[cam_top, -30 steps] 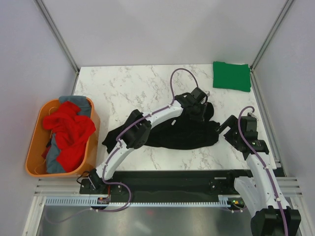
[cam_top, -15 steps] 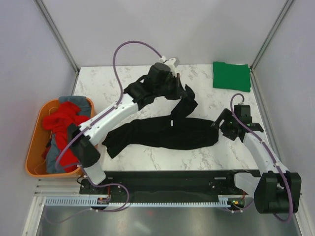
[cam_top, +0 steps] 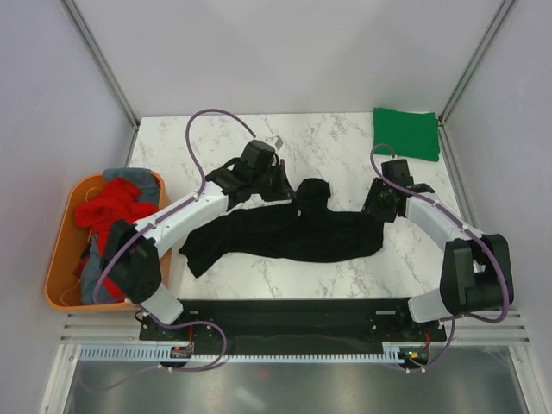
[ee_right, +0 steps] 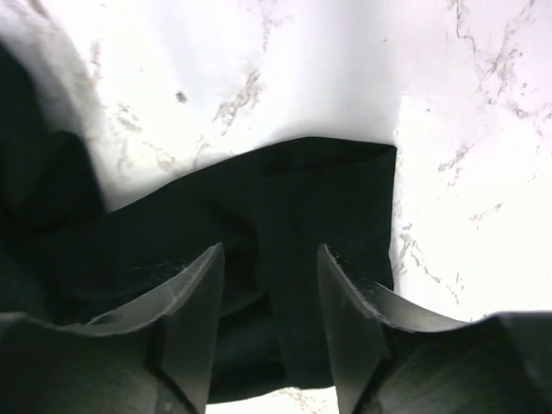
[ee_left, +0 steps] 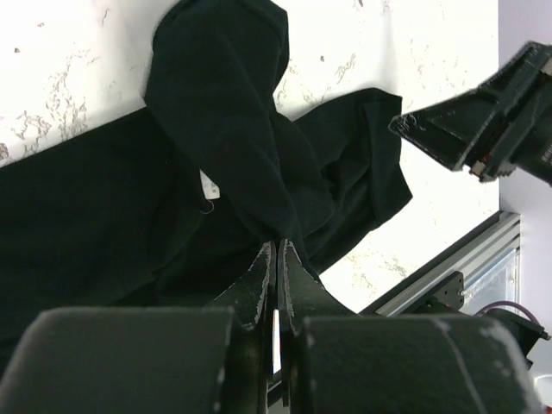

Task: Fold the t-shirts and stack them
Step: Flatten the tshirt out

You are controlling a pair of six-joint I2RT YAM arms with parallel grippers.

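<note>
The black t-shirt [cam_top: 293, 235] lies stretched left to right across the marble table [cam_top: 216, 147]. One fold of it [ee_left: 233, 129] rises to my left gripper [ee_left: 277, 243], which is shut on that cloth above the shirt's middle [cam_top: 287, 190]. My right gripper [ee_right: 269, 250] hovers low over the shirt's right end [cam_top: 377, 210], its jaws apart with a strip of black cloth [ee_right: 328, 224] between them. The green t-shirt [cam_top: 405, 132] lies folded flat at the far right corner. The red t-shirt [cam_top: 121, 228] and the grey t-shirt [cam_top: 129, 177] are heaped in a tub.
The orange tub [cam_top: 59, 259] stands off the table's left edge. Metal frame rails [cam_top: 259, 306] run along the near edge, and grey walls close in the left, back and right sides. My right gripper's body [ee_left: 483, 129] shows in the left wrist view.
My left arm swung up and back with the black shirt, then came down toward the middle, drawing it out lengthwise. My right gripper moved in to the shirt's right end and its jaws narrowed.
</note>
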